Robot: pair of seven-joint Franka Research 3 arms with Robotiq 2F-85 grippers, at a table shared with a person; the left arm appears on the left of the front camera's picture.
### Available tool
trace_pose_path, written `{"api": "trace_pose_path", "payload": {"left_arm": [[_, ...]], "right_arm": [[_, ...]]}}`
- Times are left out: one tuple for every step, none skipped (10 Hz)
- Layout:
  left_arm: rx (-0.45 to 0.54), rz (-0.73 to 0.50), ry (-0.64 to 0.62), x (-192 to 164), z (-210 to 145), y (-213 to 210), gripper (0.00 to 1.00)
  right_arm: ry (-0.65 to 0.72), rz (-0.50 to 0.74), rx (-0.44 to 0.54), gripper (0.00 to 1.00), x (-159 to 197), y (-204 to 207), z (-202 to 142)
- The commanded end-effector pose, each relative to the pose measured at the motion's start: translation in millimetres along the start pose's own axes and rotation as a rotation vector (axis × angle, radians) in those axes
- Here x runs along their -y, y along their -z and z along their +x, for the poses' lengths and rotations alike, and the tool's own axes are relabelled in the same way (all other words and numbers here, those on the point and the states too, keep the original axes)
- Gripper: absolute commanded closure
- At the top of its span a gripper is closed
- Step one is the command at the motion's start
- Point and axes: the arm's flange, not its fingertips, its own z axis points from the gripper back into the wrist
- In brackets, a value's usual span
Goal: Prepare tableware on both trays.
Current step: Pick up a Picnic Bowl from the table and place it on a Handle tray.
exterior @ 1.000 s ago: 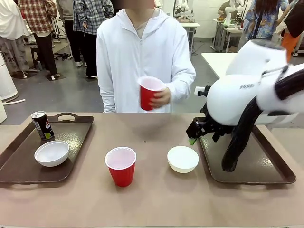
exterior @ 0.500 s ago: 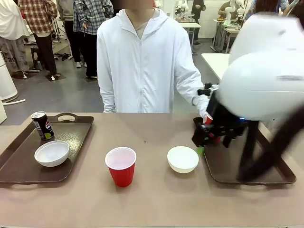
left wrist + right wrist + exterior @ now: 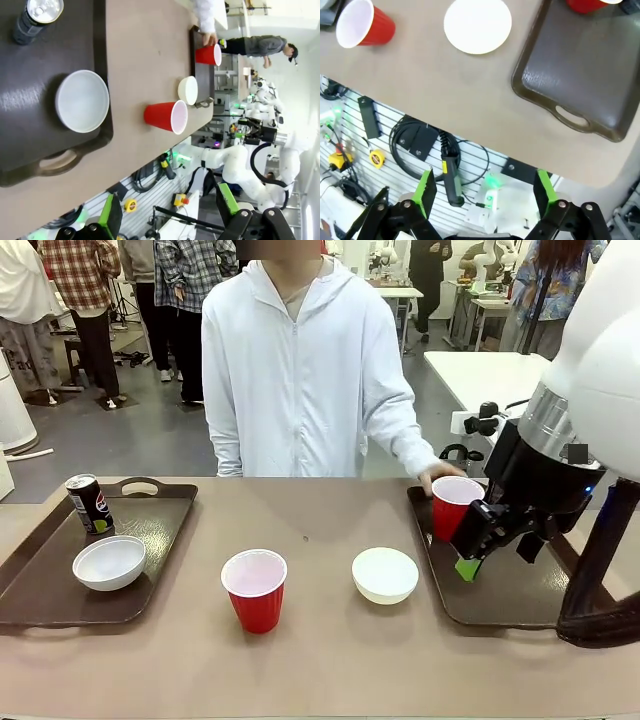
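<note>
Red white-lined cups (image 3: 257,605), white bowls (image 3: 110,562), a black can (image 3: 90,505), dark brown trays (image 3: 160,530), a tan table (image 3: 330,670).

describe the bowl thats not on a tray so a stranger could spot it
Find the dark brown tray on the robot's right side of the table. Just off its left rim, on bare tabletop, sits a small white bowl, with a red cup to its left. The other white bowl lies inside the left tray.
</note>
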Motion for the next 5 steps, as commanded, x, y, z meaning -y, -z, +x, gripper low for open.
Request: {"api": "trace_pose_path", "payload": {"left_arm": [[-0.001,-0.019,0.015,2,1,-2,0.00],[-0.001,-0.019,0.015,2,1,-2,0.00],[-0.001,-0.019,0.015,2,1,-2,0.00],[-0.001,-0.019,0.015,2,1,-2,0.00],[-0.001,-0.019,0.015,2,1,-2,0.00]], "right_arm": [[0.002,0.015,0.010,0.00,11,37,-4],[0.031,0.019,0.040,0.00,17,43,12],[0.085,0.089,0.075,0.00,28,55,39],[0.118,0.121,0.094,0.00,38,74,63],[0.114,0.099,0.109,0.00,43,97,78]]}}
